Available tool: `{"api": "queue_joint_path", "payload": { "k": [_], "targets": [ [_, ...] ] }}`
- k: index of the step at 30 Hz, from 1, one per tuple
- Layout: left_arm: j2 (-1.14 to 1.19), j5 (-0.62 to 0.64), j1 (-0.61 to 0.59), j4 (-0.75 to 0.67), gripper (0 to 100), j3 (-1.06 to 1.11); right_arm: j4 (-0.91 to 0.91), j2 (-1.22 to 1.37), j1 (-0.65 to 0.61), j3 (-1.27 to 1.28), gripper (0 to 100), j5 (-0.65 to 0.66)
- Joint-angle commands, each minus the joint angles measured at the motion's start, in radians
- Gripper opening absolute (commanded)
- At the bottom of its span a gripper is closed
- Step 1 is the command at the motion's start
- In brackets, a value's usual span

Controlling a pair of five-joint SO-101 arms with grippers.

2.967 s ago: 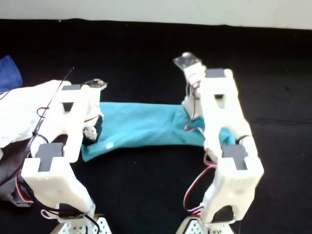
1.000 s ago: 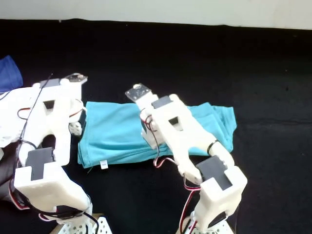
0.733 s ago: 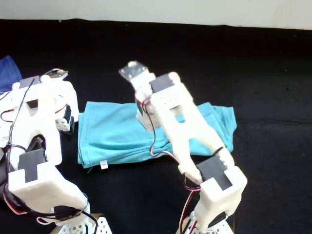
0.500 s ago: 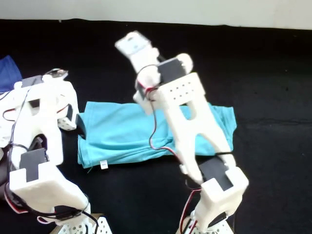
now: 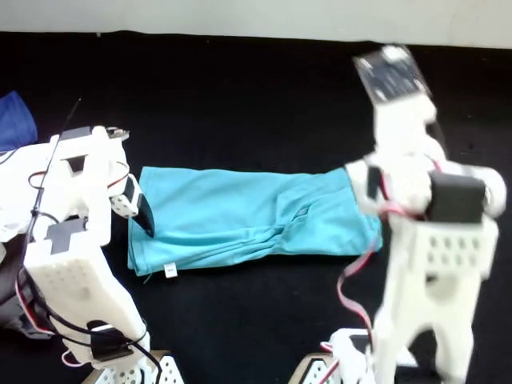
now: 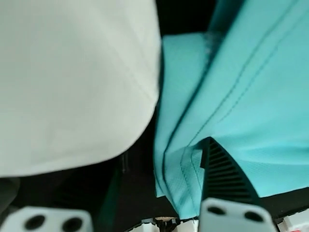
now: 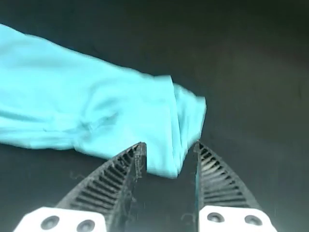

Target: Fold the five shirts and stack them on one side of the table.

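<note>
Right end effector (image 7: pixel 166 150): swung back from mid-shirt, now raised over the teal shirt's (image 5: pixel 240 220) right end, fingers parted, empty. Left end effector (image 6: pixel 164 159): spread, astride the shirt's left edge. Shirt lies flat mid-table (image 5: pixel 240 96), beside a white shirt (image 6: pixel 72 72).

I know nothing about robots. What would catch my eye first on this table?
The long folded turquoise shirt lying across the middle of the black table stands out most. The left arm's gripper sits at the shirt's left end, beside a white cloth. The right arm's gripper hangs open above the shirt's other end.
</note>
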Motion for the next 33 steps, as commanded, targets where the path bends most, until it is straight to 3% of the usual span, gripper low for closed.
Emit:
{"api": "queue_joint_path", "payload": {
  "k": [1, 5, 11, 19, 21, 24, 33],
  "targets": [
    [0.031, 0.002, 0.013, -0.006, 22, -0.054, -0.036, -0.225, 0.128, 0.351, 15.9, 0.015],
    [0.054, 0.002, 0.027, -0.005, 0, -0.087, -0.262, -0.4, 0.318, 0.743, 15.9, 0.015],
    [0.047, 0.002, 0.081, 0.049, 1, -0.128, -0.622, -0.499, 0.578, 1.234, 15.9, 0.015],
    [0.047, 0.002, 0.136, 0.399, 1, -0.493, -0.777, -0.504, 0.808, 1.495, 15.9, 0.015],
    [0.03, 0.006, 0.199, 0.411, 1, -0.532, -0.783, -0.506, 0.82, 1.527, 14.5, 0.015],
    [-0.05, 0.009, 0.329, 0.411, 1, -0.521, -0.792, -0.506, 0.832, 1.544, 0.0, 0.011],
    [-0.257, 0.12, 0.777, 0.37, 1, -0.506, -0.868, -0.506, 0.851, 1.596, 0.7, 0.006]
  ]
}}
